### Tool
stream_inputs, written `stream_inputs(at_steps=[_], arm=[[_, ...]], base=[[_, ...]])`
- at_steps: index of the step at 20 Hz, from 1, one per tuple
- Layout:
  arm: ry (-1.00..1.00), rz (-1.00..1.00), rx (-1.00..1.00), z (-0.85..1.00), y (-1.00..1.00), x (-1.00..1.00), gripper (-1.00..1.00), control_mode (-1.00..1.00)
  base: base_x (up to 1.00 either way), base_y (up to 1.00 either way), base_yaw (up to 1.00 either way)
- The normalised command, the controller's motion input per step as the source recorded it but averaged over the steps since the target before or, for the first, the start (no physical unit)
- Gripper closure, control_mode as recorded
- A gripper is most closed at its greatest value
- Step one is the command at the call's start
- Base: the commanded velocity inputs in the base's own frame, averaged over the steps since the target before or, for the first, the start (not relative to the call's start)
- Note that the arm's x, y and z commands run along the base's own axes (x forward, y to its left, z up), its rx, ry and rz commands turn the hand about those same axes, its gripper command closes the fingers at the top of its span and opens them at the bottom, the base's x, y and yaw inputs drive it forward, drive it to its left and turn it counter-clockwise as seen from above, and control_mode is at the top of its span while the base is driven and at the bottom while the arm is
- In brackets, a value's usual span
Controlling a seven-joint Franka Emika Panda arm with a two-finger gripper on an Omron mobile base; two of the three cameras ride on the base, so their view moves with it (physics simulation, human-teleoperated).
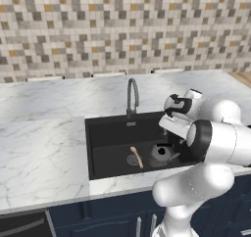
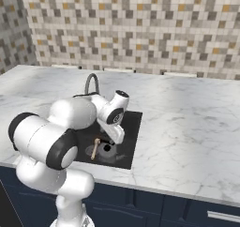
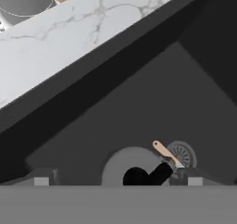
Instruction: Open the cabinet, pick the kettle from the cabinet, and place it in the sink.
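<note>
Now the grey metal kettle (image 1: 161, 153) with black handle sits in the black recessed sink (image 1: 105, 133), directly below the end effector (image 3: 118, 181); whether its fingers grip the kettle, I cannot tell.

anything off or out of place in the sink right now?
One oddity: a wooden-handled utensil lies loose on the floor of the black rectangular sink, by the round drain. The grey metal kettle sits upright in the basin beside it. No spill or damage shows.
</note>
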Motion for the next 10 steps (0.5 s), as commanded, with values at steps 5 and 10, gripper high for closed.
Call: stream_inputs(at_steps=[5,10], arm=[[-0.05,0.22,0.00,0.36,-0.04,-0.01,-1.00,-1.00],[-0.18,0.23,-0.02,0.66,-0.03,-0.62,-1.00,-1.00]], base=[[0.00,0.00,0.00],[0.00,0.00,0.00]])
